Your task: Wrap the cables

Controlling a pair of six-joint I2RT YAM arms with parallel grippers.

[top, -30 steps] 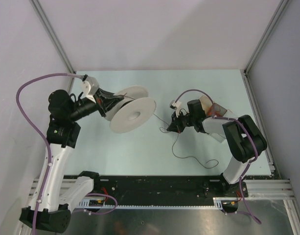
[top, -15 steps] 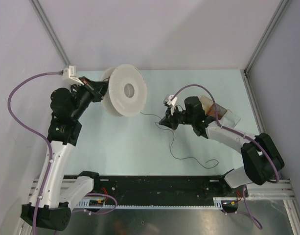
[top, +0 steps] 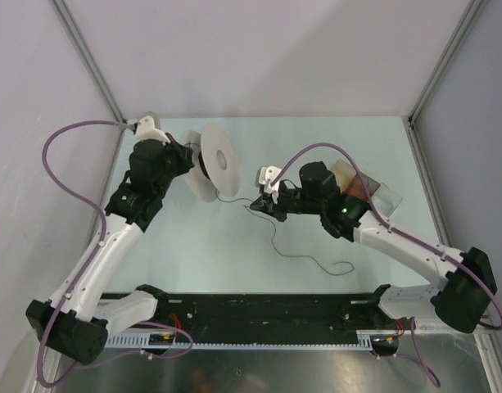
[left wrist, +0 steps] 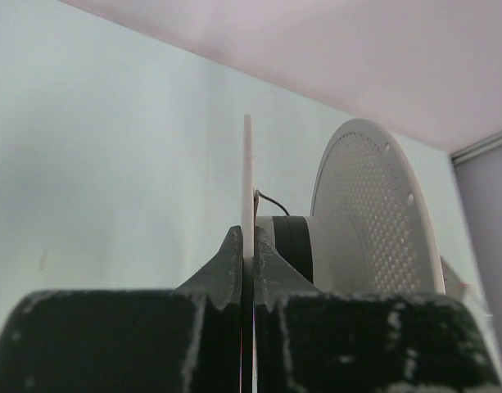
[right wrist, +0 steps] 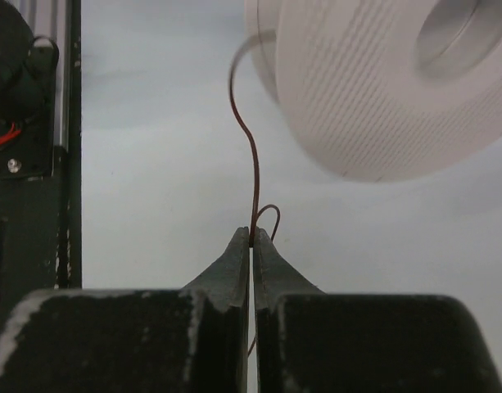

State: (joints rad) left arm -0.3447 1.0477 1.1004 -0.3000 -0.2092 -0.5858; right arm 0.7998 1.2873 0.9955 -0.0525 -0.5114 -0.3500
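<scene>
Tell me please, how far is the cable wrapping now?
Done: the wire already reaches the spool hub. In hand: left tool clamps a spool flange, right tool pinches the wire. Left: a long stretch of wire lies loose on the table.

So the left arm [top: 111, 246] rises from its base and bends in at the white perforated plastic spool [top: 220, 160] from the spool's left side. Its black left gripper [left wrist: 249, 239] is clamped tight on the spool's thin near flange. The right arm [top: 398, 241] lies long and low, pointing at the spool from the right, with the black right gripper [right wrist: 251, 235] pinched closed on the thin dark brown wire [right wrist: 254, 172] just short of the spool.
</scene>
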